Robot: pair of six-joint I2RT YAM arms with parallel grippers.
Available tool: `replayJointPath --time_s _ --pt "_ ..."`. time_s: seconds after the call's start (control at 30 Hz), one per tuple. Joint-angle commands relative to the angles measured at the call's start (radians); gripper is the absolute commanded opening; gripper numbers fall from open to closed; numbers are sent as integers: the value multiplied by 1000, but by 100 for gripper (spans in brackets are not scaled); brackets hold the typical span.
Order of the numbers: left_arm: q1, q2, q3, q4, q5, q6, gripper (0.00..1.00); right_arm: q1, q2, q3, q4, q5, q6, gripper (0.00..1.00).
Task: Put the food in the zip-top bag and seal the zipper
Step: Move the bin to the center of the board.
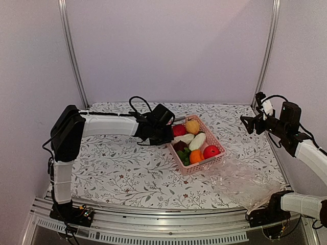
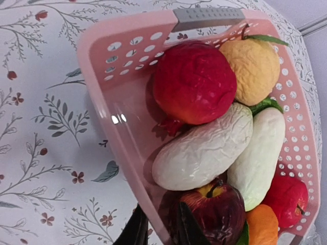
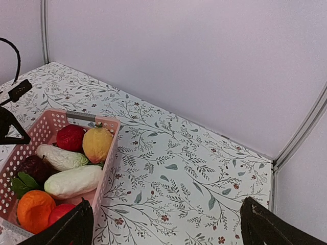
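- The food, not yet bagged, is pictured heaped in the pink basket (image 1: 204, 162) at mid-table: a red round fruit (image 2: 194, 84), a yellow one (image 2: 255, 69), a white radish (image 2: 204, 150), a dark purple piece (image 2: 214, 217) and an orange one (image 2: 263, 227).
- The left gripper (image 2: 161, 232) is shown closed on the basket wall nearest its arm, with one finger outside and one inside beside the purple piece. The hold is judged to be for steadying or shifting the basket, not for picking fruit.
- The right gripper (image 3: 168, 235) is held high at the right with its jaws wide apart and empty, probably kept clear until the bag is needed.
- The zip-top bag (image 1: 245, 178) is laid flat just beside the basket's front right corner, on the right arm's side.
- The zipper cannot be made out in the crinkled plastic, nor can the mouth edge be told.
- Only the left fingertips show at the wrist view's lower edge, so the firmness of the pinch is left unconfirmed. Fruit lower in the heap is hidden.
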Motion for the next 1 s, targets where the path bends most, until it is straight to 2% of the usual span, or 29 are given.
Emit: replayJointPath --time_s 0.0,0.1,0.27,0.47,0.6,0.73,0.8,0.9,0.97 --pt "83 -92 -99 -89 -18 74 17 -1 -14 -2 -25 -11 -10 99" --pt "152 -154 -173 -90 -33 113 11 0 -14 -2 -26 -20 -11 98" --pt "250 -216 -211 -157 -45 297 1 -1 -12 -2 -32 -34 -18 98" --pt "384 -258 -263 -210 -69 503 0 -1 -31 -12 -80 -117 -90 97" --pt "475 -254 -291 -186 -40 667 0 -1 -54 43 -282 -233 -218 93" --pt "535 -235 -278 -168 33 718 0 -1 -83 101 -606 -226 -532 88" --pt "540 -235 -254 -169 62 716 16 0 -112 100 -728 -181 -689 85" --pt "527 -303 -239 -144 29 719 38 0 -155 75 -833 -116 -827 82" --pt "501 -386 -245 -108 -4 723 48 0 -182 54 -893 -94 -876 80"
